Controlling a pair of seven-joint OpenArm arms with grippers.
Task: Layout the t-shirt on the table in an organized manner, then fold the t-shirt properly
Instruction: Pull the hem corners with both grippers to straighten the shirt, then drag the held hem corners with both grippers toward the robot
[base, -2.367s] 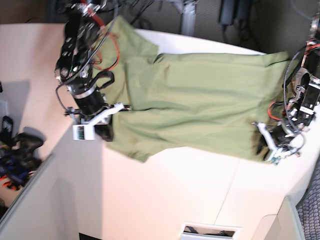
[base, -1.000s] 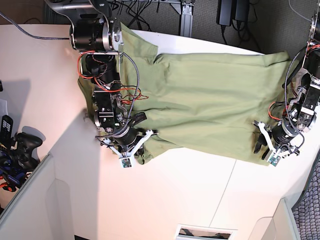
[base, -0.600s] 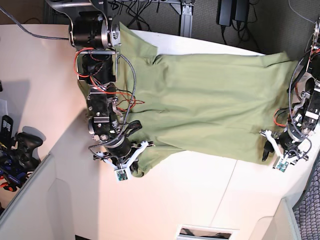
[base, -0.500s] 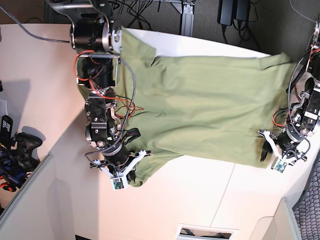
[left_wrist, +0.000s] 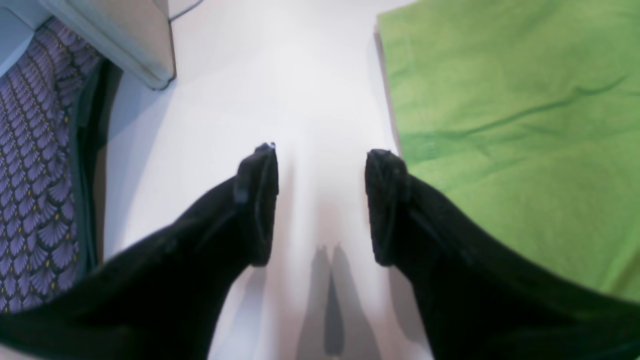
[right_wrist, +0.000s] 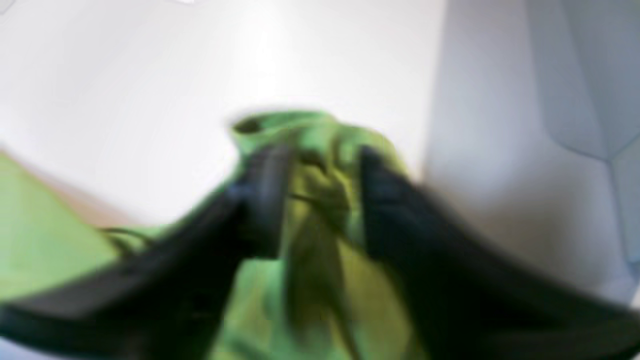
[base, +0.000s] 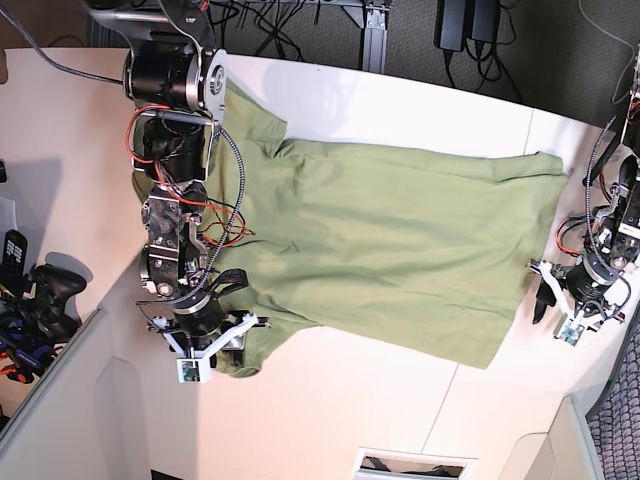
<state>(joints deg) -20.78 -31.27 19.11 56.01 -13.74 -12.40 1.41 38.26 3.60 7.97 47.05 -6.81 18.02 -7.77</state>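
Note:
The olive-green t-shirt (base: 390, 240) lies spread across the white table (base: 380, 400), with a few creases. My right gripper (base: 225, 352) is at the shirt's sleeve on the base view's left. The blurred right wrist view shows its fingers (right_wrist: 265, 200) apart, with bunched t-shirt cloth (right_wrist: 310, 135) between them. My left gripper (base: 548, 312) hovers just off the hem on the view's right. Its jaws (left_wrist: 320, 165) stand open over bare table (left_wrist: 300, 75), holding nothing. The t-shirt's edge (left_wrist: 510, 125) lies beside one finger.
Dark controllers (base: 40, 300) lie off the table at the left. A grey-white panel (base: 60, 420) stands at the lower left corner, and a slot (base: 410, 462) sits at the bottom edge. A panel corner (left_wrist: 125, 40) and patterned carpet (left_wrist: 35, 150) lie beyond the left gripper.
The right gripper dragged the sleeve down the view, flattening the shirt, then spread its fingers. The left gripper has drifted slightly right, clear of the hem.

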